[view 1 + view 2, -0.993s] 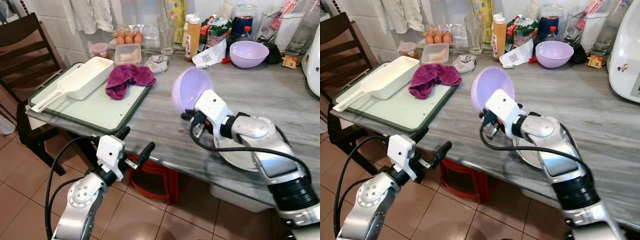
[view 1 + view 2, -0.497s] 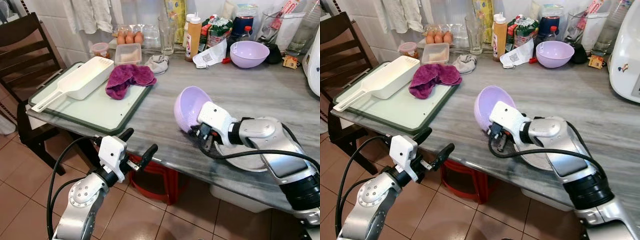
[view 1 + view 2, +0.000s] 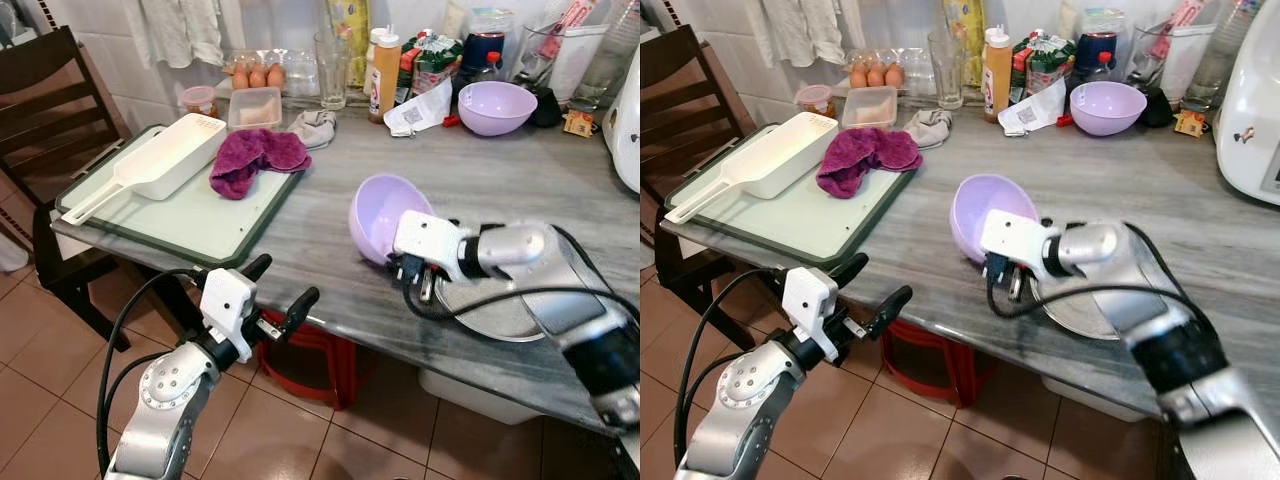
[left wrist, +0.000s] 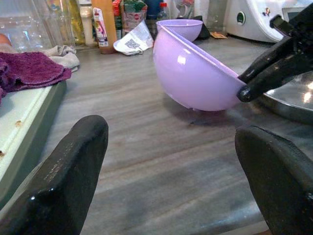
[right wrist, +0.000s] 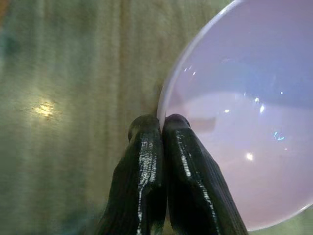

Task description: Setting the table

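A lilac bowl [image 3: 378,212] rests tilted on the grey marble table [image 3: 520,190], near its front edge. My right gripper [image 5: 161,121] is shut on the bowl's rim, both black fingers [image 5: 142,176] pinching it from the right side. The left wrist view has the same bowl [image 4: 195,73] touching the tabletop. My left gripper [image 3: 283,281] is open and holds nothing, hovering off the table's front edge, left of the bowl. A second lilac bowl [image 3: 497,106] stands at the back. A shiny metal plate [image 3: 500,318] lies under my right forearm.
A green tray [image 3: 190,225] at the left carries a white handled container [image 3: 160,160] and a purple cloth [image 3: 258,152]. Bottles, a glass [image 3: 332,66] and eggs line the back wall. A dark chair [image 3: 50,110] stands left, a white appliance [image 3: 1252,110] right, a red stool [image 3: 310,355] underneath.
My right gripper has lowered the lilac bowl from mid-air onto the table and tipped it nearer upright. The left arm has barely shifted.
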Robot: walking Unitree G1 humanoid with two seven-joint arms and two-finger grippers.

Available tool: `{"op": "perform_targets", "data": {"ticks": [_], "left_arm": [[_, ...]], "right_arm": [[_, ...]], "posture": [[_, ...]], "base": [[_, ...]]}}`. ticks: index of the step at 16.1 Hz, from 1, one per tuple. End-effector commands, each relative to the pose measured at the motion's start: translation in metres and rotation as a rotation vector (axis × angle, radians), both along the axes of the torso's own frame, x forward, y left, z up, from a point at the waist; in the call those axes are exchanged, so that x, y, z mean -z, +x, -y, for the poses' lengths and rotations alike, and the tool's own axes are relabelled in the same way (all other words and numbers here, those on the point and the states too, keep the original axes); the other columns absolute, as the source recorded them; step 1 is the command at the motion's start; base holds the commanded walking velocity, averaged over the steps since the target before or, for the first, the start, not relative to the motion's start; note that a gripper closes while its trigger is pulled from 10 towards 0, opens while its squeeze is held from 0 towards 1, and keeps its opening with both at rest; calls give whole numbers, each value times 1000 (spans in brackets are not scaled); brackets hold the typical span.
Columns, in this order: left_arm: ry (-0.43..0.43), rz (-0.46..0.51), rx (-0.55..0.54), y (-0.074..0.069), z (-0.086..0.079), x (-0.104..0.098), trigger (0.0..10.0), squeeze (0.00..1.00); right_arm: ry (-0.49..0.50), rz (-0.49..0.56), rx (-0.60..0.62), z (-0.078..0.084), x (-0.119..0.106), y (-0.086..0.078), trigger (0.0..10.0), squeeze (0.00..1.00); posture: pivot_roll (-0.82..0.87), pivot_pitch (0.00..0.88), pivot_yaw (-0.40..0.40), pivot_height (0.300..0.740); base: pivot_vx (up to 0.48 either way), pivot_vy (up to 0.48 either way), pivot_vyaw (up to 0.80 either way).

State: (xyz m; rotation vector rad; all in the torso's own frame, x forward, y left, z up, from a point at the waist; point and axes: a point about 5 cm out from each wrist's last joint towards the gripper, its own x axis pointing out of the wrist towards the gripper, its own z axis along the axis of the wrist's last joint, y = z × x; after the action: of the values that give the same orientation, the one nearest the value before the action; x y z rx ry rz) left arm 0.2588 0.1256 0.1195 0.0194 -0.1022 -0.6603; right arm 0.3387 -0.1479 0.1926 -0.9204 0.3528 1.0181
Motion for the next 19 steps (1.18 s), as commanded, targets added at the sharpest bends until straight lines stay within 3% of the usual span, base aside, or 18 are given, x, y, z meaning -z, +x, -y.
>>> {"op": "perform_targets", "data": {"ticks": [1, 6, 7, 13, 14, 15, 16, 19], "left_arm": [[18, -12, 0, 1, -1, 1, 10000, 0], [19, -27, 6, 0, 0, 2, 10000, 0], [18, -32, 9, 0, 1, 3, 10000, 0], [8, -48, 11, -1, 4, 4, 10000, 0], [5, -50, 10, -1, 4, 4, 10000, 0], [6, -51, 12, 0, 4, 4, 10000, 0], [5, -49, 12, 0, 4, 4, 10000, 0], [2, -44, 1, 2, 4, 2, 10000, 0]], "right_arm": [[-48, 2, -81, -6, -4, 2, 10000, 0], [-116, -96, -233, -12, -16, 6, 10000, 0], [-182, -126, -253, -7, -15, 6, 10000, 0], [-293, -188, -235, 16, -9, 4, 10000, 0], [-297, -196, -232, 18, -8, 4, 10000, 47], [-305, -195, -221, 20, -8, 5, 10000, 867], [-309, -185, -210, 21, -8, 6, 10000, 1000], [-312, -136, -201, 20, -15, 10, 10000, 1000]], "posture": [[-190, 112, 79, 740], [-192, 117, 82, 740], [-193, 120, 84, 740], [-197, 121, 85, 740], [-199, 121, 86, 740], [-200, 121, 88, 740], [-200, 121, 88, 740], [-200, 121, 88, 740]], "base": [[0, 0, 0], [0, 0, 0], [0, 0, 0], [0, 0, 0], [0, 0, 0], [0, 0, 0], [0, 0, 0], [0, 0, 0]]}}
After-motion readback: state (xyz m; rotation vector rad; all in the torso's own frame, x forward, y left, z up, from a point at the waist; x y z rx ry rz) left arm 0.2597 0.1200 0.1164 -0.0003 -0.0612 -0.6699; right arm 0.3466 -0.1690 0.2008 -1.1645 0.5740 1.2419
